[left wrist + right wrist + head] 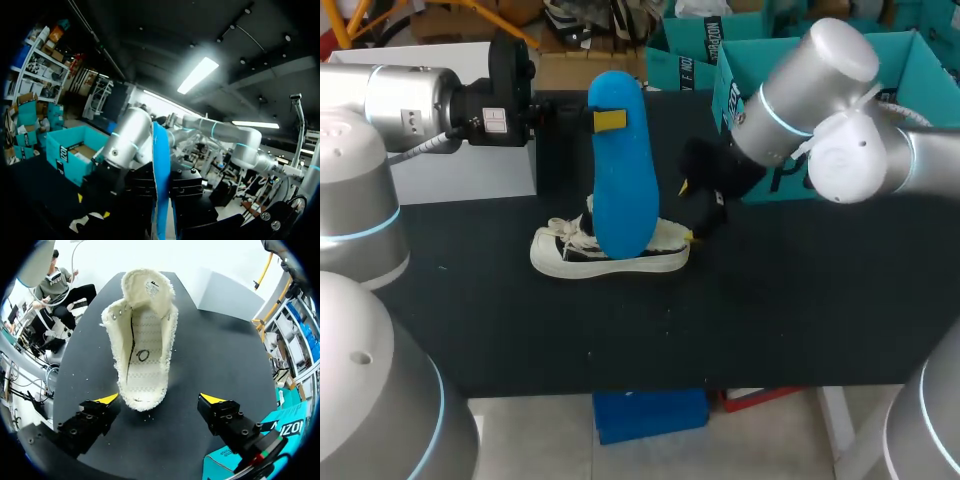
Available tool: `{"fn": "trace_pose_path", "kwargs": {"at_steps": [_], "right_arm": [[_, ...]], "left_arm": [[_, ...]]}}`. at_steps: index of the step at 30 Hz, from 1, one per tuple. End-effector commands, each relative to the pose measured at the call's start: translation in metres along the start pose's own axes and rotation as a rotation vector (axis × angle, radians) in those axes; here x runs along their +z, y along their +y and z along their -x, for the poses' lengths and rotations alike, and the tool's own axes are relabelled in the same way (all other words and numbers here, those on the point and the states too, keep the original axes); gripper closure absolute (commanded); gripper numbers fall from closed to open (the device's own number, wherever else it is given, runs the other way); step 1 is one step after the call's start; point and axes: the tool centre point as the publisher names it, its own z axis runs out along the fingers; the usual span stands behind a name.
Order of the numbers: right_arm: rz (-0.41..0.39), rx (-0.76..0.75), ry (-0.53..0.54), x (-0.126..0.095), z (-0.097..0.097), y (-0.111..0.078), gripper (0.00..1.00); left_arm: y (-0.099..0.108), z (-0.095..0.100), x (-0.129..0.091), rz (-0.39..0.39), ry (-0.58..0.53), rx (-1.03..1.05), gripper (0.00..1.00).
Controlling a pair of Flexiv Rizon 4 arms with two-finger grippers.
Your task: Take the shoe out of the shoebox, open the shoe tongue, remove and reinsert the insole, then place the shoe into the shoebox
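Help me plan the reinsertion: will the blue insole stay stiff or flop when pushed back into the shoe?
The insole looks straight and uncurled in the left pincer, so it is probably semi-stiff rather than floppy. Seen edge-on from the left wrist it looks thin, so it is likely light. That thinness suggests it could buckle if pushed hard into the shoe.

We see a bright blue insole (623, 170), a cream shoe (610, 250) with black side panels, a black worktop (770, 320), a teal shoebox (925, 60), and our right gripper's (160, 400) yellow tips.
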Motion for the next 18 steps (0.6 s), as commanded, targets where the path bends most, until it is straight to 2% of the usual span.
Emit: {"fn": "trace_pose_path", "kwargs": {"at_steps": [1, 12, 18], "right_arm": [[-0.211, -0.009, 0.009, -0.003, 0.005, 0.009, 0.0], [-0.394, -0.065, 0.006, -0.005, 0.008, 0.024, 0.0], [-0.431, -0.082, 0.005, -0.005, 0.008, 0.032, 0.0]], "left_arm": [[0.0, -0.001, 0.001, 0.001, -0.006, 0.0, 1.0], [0.0, -0.001, 0.001, 0.001, -0.006, 0.0, 1.0], [0.0, -0.001, 0.001, 0.001, -0.006, 0.0, 1.0]]}}
